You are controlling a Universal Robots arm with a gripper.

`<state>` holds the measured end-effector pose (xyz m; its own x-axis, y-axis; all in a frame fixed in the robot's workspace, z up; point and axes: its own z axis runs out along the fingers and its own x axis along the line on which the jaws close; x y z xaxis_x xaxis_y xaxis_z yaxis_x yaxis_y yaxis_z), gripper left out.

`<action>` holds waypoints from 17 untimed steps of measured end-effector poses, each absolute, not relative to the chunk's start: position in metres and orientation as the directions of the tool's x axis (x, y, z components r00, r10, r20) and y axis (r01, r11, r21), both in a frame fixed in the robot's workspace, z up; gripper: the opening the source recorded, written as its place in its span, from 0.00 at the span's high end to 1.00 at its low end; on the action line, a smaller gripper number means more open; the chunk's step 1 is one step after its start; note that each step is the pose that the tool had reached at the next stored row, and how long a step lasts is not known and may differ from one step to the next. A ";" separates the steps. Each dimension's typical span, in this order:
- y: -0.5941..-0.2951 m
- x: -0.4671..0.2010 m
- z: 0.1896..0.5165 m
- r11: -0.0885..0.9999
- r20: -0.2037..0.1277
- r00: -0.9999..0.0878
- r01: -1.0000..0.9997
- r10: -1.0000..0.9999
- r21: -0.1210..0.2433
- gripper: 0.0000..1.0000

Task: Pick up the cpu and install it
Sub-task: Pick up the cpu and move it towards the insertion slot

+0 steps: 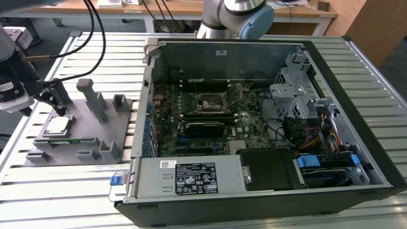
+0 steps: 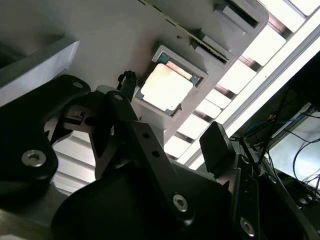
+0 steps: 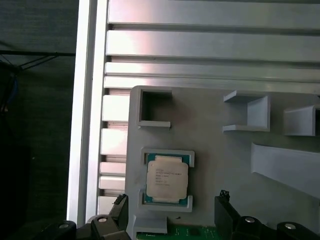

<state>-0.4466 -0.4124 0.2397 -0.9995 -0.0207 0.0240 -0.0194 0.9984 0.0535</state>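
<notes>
Cpu [image 3: 167,179]: pale silvery-grey top with small dark print, green edging around it.
Fixture [image 1: 66,160], at 9 o'clock from the case in the exterior view: plain matte grey.
Table [image 1: 114,62]: pale aluminium, striped by parallel slats.
Case [image 1: 254,202]: black shell, silver-grey inner walls.
Motherboard [image 1: 190,119]: dark green.
Latch [image 1: 116,180], at the case's 7 o'clock: blue.
Gripper [image 3: 171,202]: black.
Arm joint cap [image 1: 258,21], at 12 o'clock: light blue.

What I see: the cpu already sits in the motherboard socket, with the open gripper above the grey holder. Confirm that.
No: the cpu lies in a recess of the grey holder, not the socket, as the first wrist view shows. The gripper is open above that holder.
</notes>
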 end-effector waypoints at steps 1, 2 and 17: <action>-0.412 -0.447 0.238 0.999 0.024 -1.000 -0.017 -0.019 0.052 0.22; -0.412 -0.446 0.236 0.999 0.024 -1.000 -0.016 -0.017 0.050 0.22; -0.410 -0.448 0.214 0.999 0.024 -1.000 -0.015 -0.016 0.050 0.22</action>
